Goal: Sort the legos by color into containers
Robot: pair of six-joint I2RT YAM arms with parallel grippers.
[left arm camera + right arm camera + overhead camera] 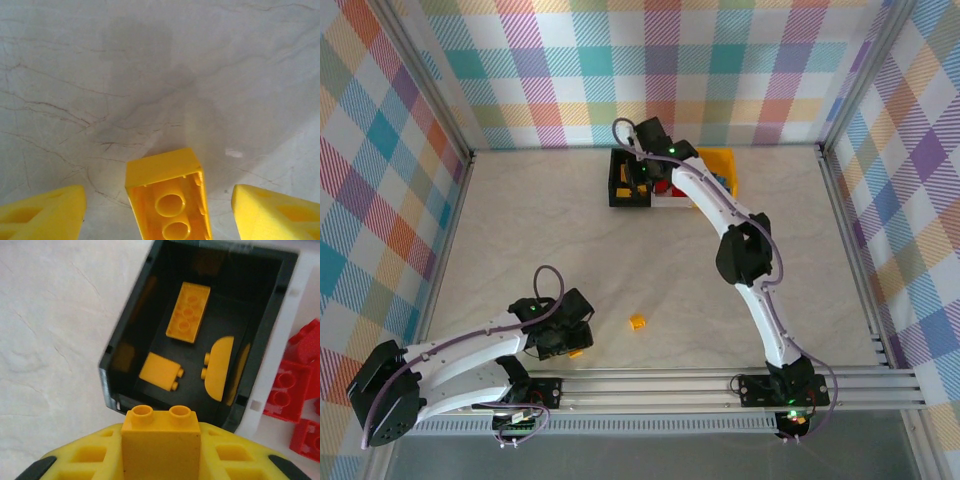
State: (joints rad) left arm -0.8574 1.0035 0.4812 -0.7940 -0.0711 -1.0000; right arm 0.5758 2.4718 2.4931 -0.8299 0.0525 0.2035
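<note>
The held yellow brick (161, 437) is clamped in the right end effector (161, 460), just above the near rim of the black bin (120, 355). Three yellow bricks (187, 312) lie in that bin, and red bricks (282, 390) lie in the white bin (280, 325) to its right. The left end effector (160, 215) is spread wide around an upturned yellow brick (167, 200) on the surface (150, 75), touching neither finger. A loose yellow brick (638, 322) lies nearby.

Glossy yellow plastic brick (167, 200), shiny black plastic bin (132, 320), smooth matt tabletop (100, 75).
</note>
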